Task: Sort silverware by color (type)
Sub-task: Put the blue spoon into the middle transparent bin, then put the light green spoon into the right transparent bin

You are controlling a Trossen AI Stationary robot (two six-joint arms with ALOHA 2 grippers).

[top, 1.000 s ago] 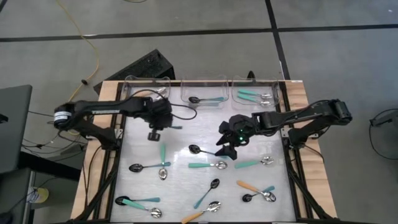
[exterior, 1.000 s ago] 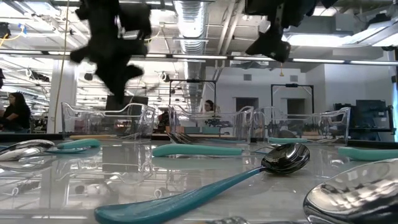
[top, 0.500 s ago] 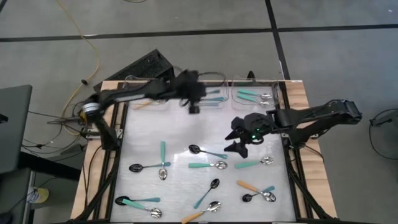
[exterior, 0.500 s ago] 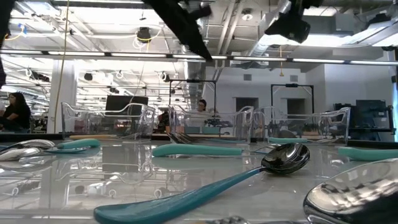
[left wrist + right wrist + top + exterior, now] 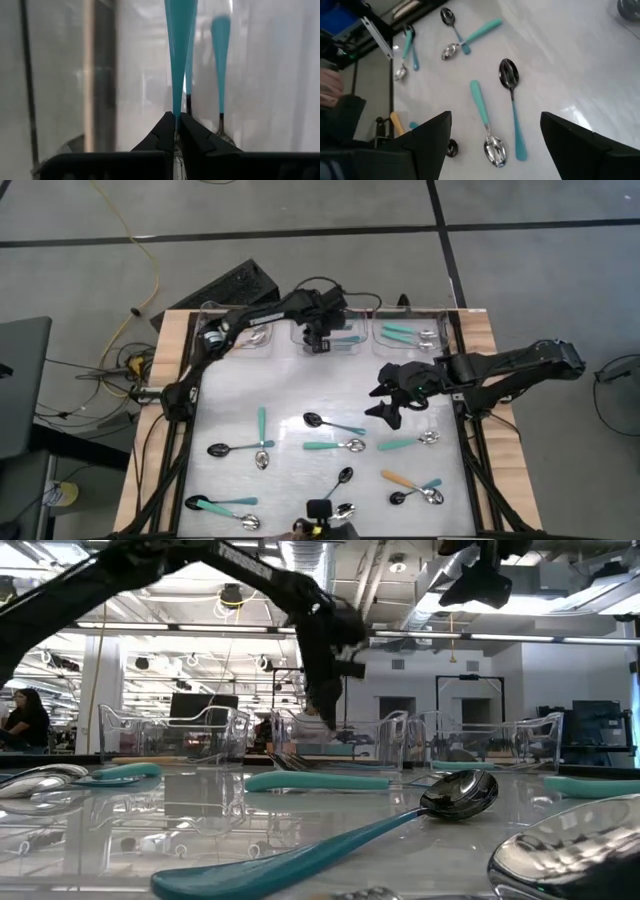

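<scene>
Mostly hidden: pinched spoon [image 5: 177, 65] (bowl unseen)

The table [image 5: 480, 325] has a pale wooden rim and stands on a grey floor [image 5: 540, 270] divided by dark seam lines. A yellow cable [image 5: 135, 245] runs across the floor at far left. In the low view, the room behind is an open workshop with exposed ceiling ducts [image 5: 300, 560] and strip lights [image 5: 480, 637]. A seated person [image 5: 25, 720] is at far left, near monitors [image 5: 195, 705].
</scene>
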